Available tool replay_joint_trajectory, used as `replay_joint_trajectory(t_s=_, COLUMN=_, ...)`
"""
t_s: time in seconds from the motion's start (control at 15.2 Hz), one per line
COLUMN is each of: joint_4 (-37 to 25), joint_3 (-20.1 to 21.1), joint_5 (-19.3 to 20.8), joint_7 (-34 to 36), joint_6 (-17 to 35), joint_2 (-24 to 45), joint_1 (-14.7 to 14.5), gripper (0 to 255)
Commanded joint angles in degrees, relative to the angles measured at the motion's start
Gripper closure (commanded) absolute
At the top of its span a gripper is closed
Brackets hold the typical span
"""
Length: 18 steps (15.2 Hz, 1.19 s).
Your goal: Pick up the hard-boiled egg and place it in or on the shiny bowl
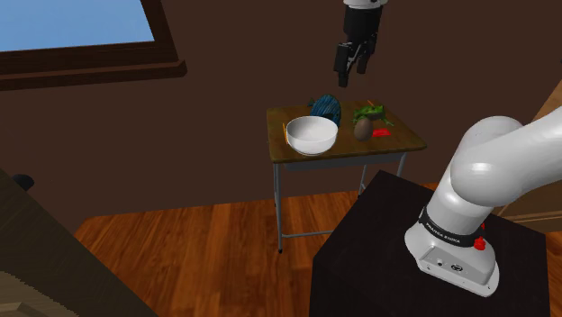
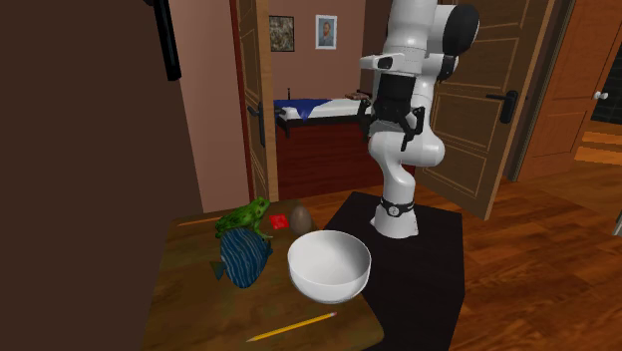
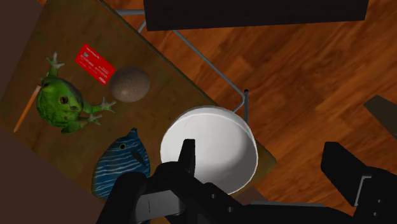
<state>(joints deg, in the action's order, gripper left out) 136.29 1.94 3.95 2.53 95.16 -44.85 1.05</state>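
- The claw [image 1: 353, 65] hangs at the top centre of the shoulder view, high over the far edge of the table [image 1: 407, 140] and touching nothing.
- Its two black fingers [image 3: 187, 158] are spread wide apart with nothing between them; in the wrist view, floor and part of the bowl show in the gap.
- The bowl [image 1: 312, 135] is plain white and stands upright on the left half of the tabletop in the shoulder view, near the front edge.
- The egg [image 1: 361, 129] is a speckled grey-brown. It lies on the table to the right of the bowl and apart from it, near the middle of the shoulder view.
- A small red card [image 1: 382, 131] lies flat just beside the egg, on its right in the shoulder view.
- A green frog [image 1: 369, 112] sits just behind the egg, toward the table's far edge.
- A blue striped fish [image 1: 325, 108] lies behind the bowl, left of the frog in the shoulder view.
- A yellow pencil [image 2: 291, 326] lies at the bottom centre of the second exterior view, on the table edge in front of the bowl.
- The black stand [image 1: 378, 248] fills the lower right of the shoulder view, on a wooden floor [image 1: 198, 234].
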Motion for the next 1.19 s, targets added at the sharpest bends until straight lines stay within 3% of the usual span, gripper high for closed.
replay_joint_trajectory(t_s=0.0, joint_4=0.0, joint_3=0.0, joint_5=0.0, joint_7=0.0, joint_6=0.0, joint_2=0.0, joint_1=0.0, gripper=0)
replay_joint_trajectory(t_s=0.59, joint_4=12.4, joint_3=-7.7, joint_5=7.6, joint_7=-8.0, joint_6=14.1, joint_2=0.4, joint_1=3.7, gripper=0)
replay_joint_trajectory(t_s=1.12, joint_4=18.4, joint_3=-15.7, joint_5=15.1, joint_7=-14.7, joint_6=29.2, joint_2=7.6, joint_1=8.1, gripper=0)
